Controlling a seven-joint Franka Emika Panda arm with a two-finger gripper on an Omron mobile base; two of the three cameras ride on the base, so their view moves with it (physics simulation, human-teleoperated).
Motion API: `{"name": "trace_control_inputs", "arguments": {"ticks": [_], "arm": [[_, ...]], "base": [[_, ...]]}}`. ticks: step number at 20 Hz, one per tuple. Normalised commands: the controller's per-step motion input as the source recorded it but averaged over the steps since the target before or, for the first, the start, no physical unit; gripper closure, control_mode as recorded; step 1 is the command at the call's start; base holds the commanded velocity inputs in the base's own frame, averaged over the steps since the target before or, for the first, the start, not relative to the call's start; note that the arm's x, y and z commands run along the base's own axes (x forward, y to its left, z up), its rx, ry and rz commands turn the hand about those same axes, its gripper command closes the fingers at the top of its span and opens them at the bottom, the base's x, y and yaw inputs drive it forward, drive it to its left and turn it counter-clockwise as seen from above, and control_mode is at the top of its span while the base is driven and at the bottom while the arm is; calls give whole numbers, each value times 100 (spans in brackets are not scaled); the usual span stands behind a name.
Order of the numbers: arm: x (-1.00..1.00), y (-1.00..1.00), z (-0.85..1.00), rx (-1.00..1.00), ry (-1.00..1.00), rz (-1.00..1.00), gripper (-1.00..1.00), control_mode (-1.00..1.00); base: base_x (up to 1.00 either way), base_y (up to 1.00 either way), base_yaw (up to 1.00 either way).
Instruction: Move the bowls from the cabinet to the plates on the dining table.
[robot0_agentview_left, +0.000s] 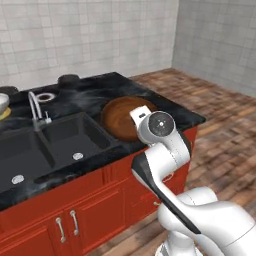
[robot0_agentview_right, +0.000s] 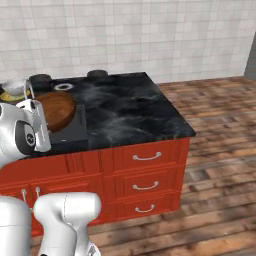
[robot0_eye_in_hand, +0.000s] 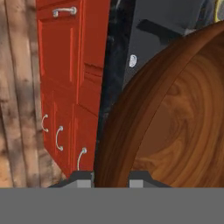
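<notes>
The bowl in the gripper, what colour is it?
Glossy dark brown with a wood-like grain: the bowl shows best in the hand view, its rim between the gripper tips.

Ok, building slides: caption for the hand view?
Gripper shut on brown bowl rim, above the island's sink and red base.

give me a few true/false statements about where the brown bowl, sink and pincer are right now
1. The pincer grips the rim of the brown bowl. True.
2. The brown bowl sits on a plate. False: it is held by the arm above the island top, by the sink.
3. The sink is full of dishes. False: its basins look bare apart from the drains.
4. A faucet stands behind the sink. True.
5. The island's base is blue. False: the base is red, with silver handles.
</notes>
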Motion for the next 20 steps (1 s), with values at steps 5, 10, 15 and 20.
{"name": "trace_control_inputs", "arguments": {"ticks": [5,10,15,20], "arm": [[0,0,0,0,0,0,100,100],[0,0,0,0,0,0,100,100],[0,0,0,0,0,0,100,100],[0,0,0,0,0,0,100,100]], "base": [[40,-92,-1],[48,-100,0],[42,-100,0],[45,-100,0]]}}
